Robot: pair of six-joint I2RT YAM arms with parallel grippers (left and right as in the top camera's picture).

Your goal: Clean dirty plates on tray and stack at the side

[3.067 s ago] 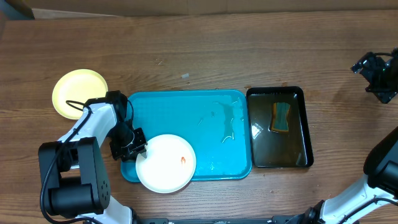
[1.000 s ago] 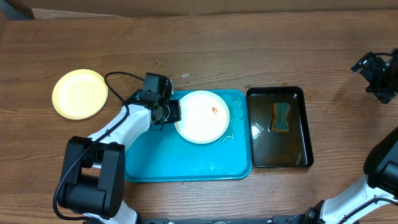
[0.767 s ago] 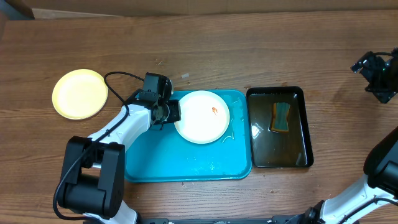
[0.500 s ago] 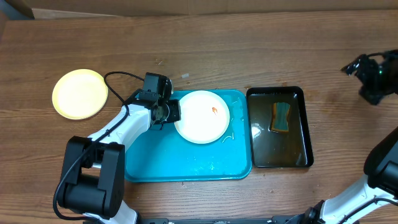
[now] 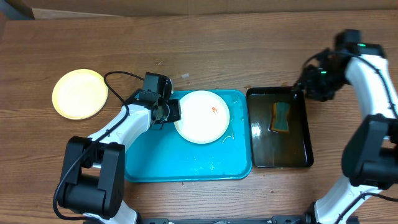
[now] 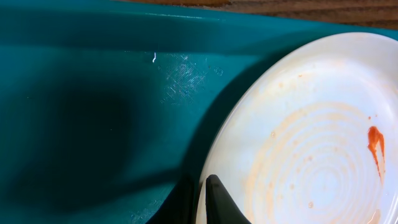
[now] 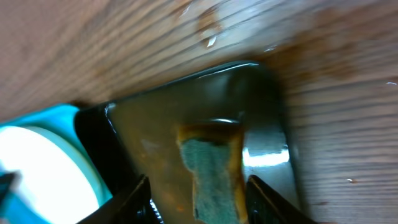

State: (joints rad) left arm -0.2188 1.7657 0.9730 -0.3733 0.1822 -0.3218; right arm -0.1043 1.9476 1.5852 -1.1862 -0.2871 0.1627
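The right arm has swung in from the far right edge of the bench and now hangs over the top right corner of the black tray. The left arm and its plate have held their place over the last second.

The white plate sits in the upper middle of the turquoise tray. A small orange-red smear marks it right of centre, and the left wrist view shows faint orange rings across its face. In that view its left rim throws a dark shadow on the tray floor, so that edge looks raised. The left tool is clamped on this left rim; two dark fingers show, one on each side of the edge.

The pale yellow plate lies flat on the bench, left of the turquoise tray and apart from it.

The black tray stands just beside the turquoise tray's right side and holds murky water. A green sponge with an orange-yellow edge lies in its upper half. The right tool hovers above it with its fingers spread apart, the sponge showing between them in the right wrist view.
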